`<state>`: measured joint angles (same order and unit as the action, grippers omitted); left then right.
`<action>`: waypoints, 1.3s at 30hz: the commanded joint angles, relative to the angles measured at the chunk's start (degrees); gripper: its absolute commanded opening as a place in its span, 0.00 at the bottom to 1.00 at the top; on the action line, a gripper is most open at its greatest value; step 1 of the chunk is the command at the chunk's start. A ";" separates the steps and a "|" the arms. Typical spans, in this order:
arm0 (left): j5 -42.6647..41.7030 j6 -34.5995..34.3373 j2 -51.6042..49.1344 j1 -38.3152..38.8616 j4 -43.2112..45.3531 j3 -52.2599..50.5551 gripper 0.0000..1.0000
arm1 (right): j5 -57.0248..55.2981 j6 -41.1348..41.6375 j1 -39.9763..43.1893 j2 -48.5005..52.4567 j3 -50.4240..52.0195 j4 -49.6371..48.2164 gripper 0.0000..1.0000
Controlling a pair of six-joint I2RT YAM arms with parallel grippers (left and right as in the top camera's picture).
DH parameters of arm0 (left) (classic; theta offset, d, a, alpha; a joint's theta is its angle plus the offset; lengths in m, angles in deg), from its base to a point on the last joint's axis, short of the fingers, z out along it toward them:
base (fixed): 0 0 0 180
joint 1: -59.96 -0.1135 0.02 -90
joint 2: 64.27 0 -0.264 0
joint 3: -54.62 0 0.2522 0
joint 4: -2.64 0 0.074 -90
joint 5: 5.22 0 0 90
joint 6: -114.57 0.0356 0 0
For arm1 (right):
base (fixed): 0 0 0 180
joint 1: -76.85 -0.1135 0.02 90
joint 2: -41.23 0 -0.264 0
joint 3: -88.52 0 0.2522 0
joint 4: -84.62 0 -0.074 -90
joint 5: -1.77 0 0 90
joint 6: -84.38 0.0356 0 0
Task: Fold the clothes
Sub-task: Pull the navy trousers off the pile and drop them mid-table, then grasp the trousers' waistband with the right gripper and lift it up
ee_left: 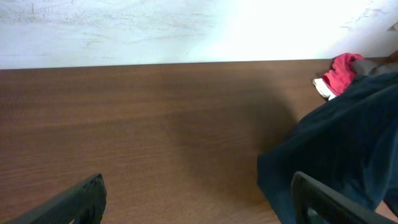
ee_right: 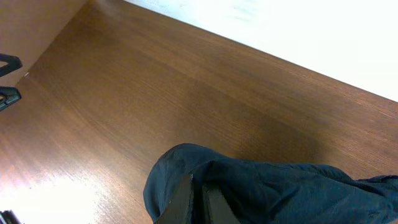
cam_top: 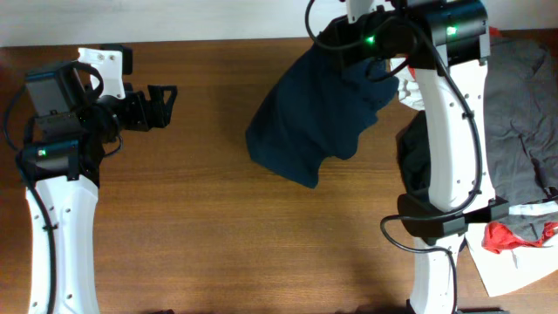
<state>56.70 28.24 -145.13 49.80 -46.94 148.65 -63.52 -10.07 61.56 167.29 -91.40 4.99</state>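
Note:
A dark navy-blue garment (cam_top: 314, 113) hangs from my right gripper (cam_top: 336, 39) at the table's back middle, its lower end in the air above the wood. In the right wrist view the fingers (ee_right: 198, 202) are shut on a fold of the navy garment (ee_right: 280, 193). My left gripper (cam_top: 161, 105) is open and empty at the left, pointing right, well apart from the cloth. In the left wrist view its fingers (ee_left: 199, 199) frame bare wood, with the navy garment (ee_left: 339, 143) at the right. More clothes, grey (cam_top: 523, 105) and red (cam_top: 510, 235), lie at the right.
A pile of grey cloth (cam_top: 532, 148) with a white sheet (cam_top: 514, 270) beneath fills the right edge beside the right arm's base. A red and white cloth (ee_left: 339, 73) lies near the back edge. A white wall (ee_left: 186, 25) runs behind the table (cam_top: 218, 227).

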 commanded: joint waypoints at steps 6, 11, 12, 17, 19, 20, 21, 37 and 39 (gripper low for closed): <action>-0.15 0.04 1.18 -0.13 0.20 0.90 0.94 | -0.09 0.87 -6.93 0.07 5.31 -0.66 0.14; -0.17 0.04 1.18 -0.13 0.37 0.90 0.94 | -0.07 0.81 -7.15 0.07 7.54 -1.46 0.31; -0.17 0.04 1.18 -0.13 0.44 0.90 0.94 | -0.07 0.72 -7.06 0.07 7.54 -1.62 0.33; -0.20 0.07 1.16 0.42 0.83 0.90 0.94 | -1.22 0.24 -4.37 -0.13 7.37 -1.40 0.43; -0.17 0.66 0.94 2.64 1.40 0.90 0.94 | -2.64 0.72 -1.09 -0.07 7.39 0.02 0.51; -0.07 1.29 0.76 3.45 1.73 0.90 0.94 | -2.69 0.90 -0.39 0.00 7.39 0.28 0.52; 0.57 2.03 0.44 4.76 2.21 0.90 0.94 | -2.64 0.90 0.87 0.00 7.39 0.90 0.53; 12.09 2.43 -9.03 10.84 2.78 0.90 0.94 | -5.42 9.60 6.67 1.29 42.58 -23.50 0.68; 12.96 2.45 -9.03 10.34 2.80 0.90 0.94 | -6.16 12.20 6.93 1.29 48.48 -29.64 0.68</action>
<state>66.64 29.72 -153.96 60.84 -44.31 148.65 -67.23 -3.58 68.10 168.37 -49.57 -19.69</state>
